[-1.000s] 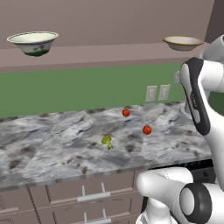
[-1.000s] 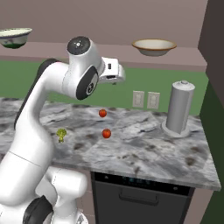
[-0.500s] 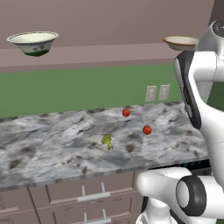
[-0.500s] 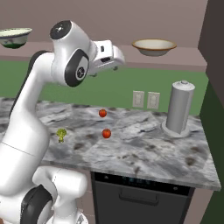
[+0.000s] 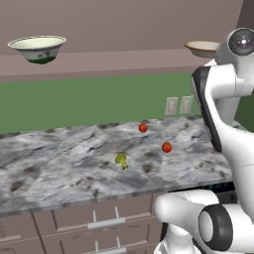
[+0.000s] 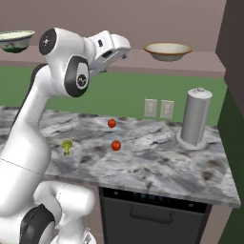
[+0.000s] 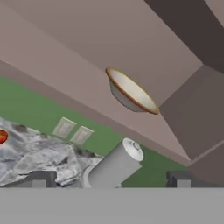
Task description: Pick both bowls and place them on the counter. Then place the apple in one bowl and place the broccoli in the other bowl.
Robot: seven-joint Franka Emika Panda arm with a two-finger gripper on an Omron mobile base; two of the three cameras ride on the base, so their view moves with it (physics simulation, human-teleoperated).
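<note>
Nothing done yet, judging by the layout: cream-white bowl (image 5: 37, 48) at upper left and tan bowl (image 6: 167, 50) at upper right both up on the mauve shelf (image 5: 124, 62), not on the tabletop (image 5: 64, 163). Apple (image 6: 116, 145), second red fruit (image 6: 111, 123) and broccoli (image 6: 67, 146) loose at mid-frame. End effector (image 6: 119, 51) raised left of the tan bowl, holding nothing; opening cannot be told. Grey canister (image 6: 194, 116) and wall outlets (image 6: 158, 108) below that bowl, possibly in the way.

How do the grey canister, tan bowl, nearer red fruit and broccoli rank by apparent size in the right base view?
1. Grey canister
2. Tan bowl, farther back, so likely understated
3. Nearer red fruit and broccoli: about alike, too close to rank
</note>
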